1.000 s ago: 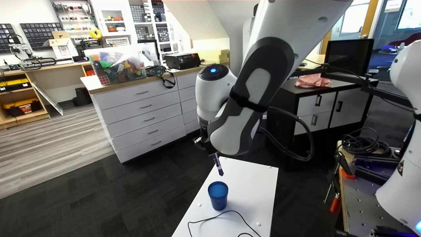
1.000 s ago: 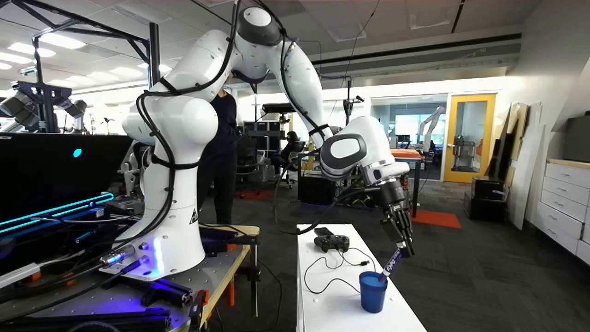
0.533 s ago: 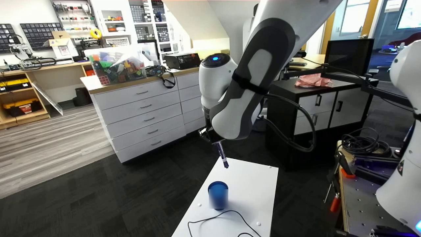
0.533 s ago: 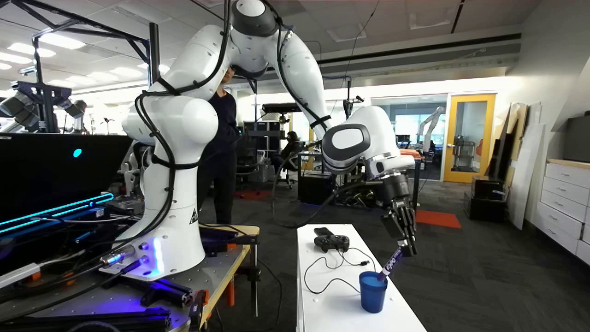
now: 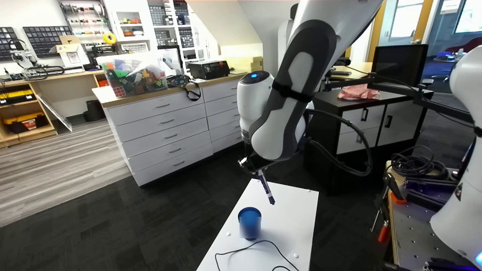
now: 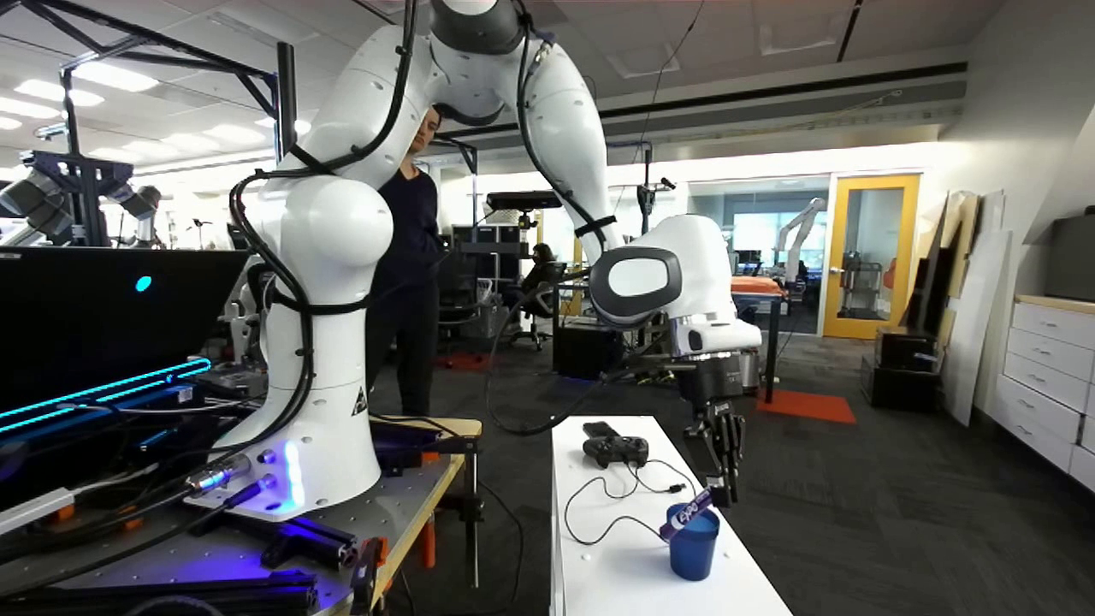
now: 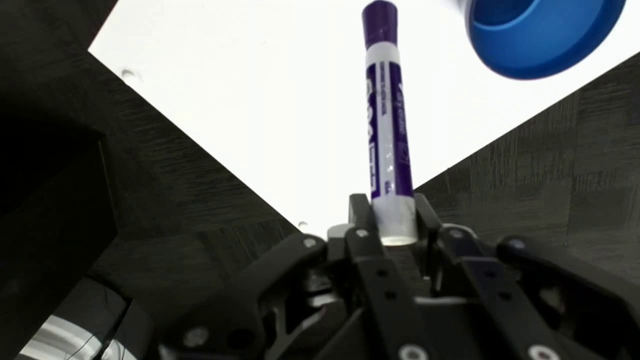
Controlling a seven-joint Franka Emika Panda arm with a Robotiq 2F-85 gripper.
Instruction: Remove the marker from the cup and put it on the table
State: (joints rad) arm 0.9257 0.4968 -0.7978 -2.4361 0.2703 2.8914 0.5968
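The purple and white marker [image 7: 387,120] is held at its white end between the fingertips of my gripper [image 7: 392,215], with its purple cap end pointing away. In both exterior views the marker [image 5: 266,187] [image 6: 687,512] slants down from my gripper [image 5: 259,171] [image 6: 723,494], above the white table [image 5: 286,214] [image 6: 616,565]. The blue cup [image 5: 250,220] [image 6: 694,552] stands upright on the table. In the wrist view the cup [image 7: 545,45] is at upper right, apart from the marker, and the table top [image 7: 250,90] lies behind both.
A thin dark cable [image 5: 278,250] lies on the table near the cup. In an exterior view a black game controller [image 6: 616,448] and a dark flat object [image 6: 600,429] lie at the table's far end. A white drawer cabinet [image 5: 162,128] stands behind.
The gripper rose a little, then came down and sideways with the marker, rightward in one exterior picture, leftward in the other. The marker is more tilted. The cup has not moved.
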